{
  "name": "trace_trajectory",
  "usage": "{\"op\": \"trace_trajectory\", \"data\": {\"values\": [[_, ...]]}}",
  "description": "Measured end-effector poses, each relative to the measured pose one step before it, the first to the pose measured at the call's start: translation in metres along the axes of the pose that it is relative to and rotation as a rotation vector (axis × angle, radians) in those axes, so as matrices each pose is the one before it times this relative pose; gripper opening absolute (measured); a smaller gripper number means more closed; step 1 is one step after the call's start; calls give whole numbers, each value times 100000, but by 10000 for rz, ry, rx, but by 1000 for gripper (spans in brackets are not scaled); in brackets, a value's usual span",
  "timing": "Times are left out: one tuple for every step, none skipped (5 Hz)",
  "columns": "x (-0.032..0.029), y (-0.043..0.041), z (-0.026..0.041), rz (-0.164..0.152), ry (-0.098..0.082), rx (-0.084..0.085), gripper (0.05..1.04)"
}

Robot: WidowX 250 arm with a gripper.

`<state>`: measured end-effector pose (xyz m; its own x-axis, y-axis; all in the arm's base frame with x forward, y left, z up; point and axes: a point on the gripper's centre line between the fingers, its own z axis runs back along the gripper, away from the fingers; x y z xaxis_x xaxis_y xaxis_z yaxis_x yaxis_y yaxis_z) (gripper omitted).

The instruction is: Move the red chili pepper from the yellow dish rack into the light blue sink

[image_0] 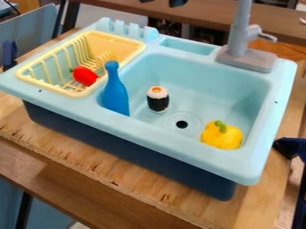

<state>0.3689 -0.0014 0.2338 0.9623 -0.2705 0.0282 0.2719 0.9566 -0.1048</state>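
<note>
The wooden worktop (pixel 113 182) lies nearest the camera, with the pale blue sink (pixel 179 145) on it. On the sink's left side sits a yellow rack (pixel 53 86), and the red pepper (pixel 85 76) lies in it. Next comes the blue bottle (pixel 114 91), nearly upright in the left end of the basin, its foot hidden by the near rim. To its right the sushi roll (pixel 158 99) stands on end on the basin floor, with the drain (pixel 181 124) just beyond it to the right and nearer the camera. The grey tap (pixel 245 49) rises from the far right corner, and the yellow pepper (pixel 222 135) sits in the near right corner of the basin, stem up.

As for progress, nothing is in the grasp: one item is in the rack and three are in the basin. I judge that handling has either not begun or has just ended; this moment alone cannot settle which.

The end effector (pixel 161 2) shows at the top edge, released, its tips apart. All four items appear well below it in the view: the red pepper and the bottle to the left, the sushi roll almost straight below, the yellow pepper lowest and to the right. None touches it.
</note>
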Motion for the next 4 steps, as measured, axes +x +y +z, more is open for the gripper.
{"op": "trace_trajectory", "data": {"values": [[237,282,-1625,169,336,-98,999],[-3468,-53,66,472,-517,397,999],[-2754,1018,2815,636,-803,271,999],[-1541,1442,8,741,-63,-289,999]]}}
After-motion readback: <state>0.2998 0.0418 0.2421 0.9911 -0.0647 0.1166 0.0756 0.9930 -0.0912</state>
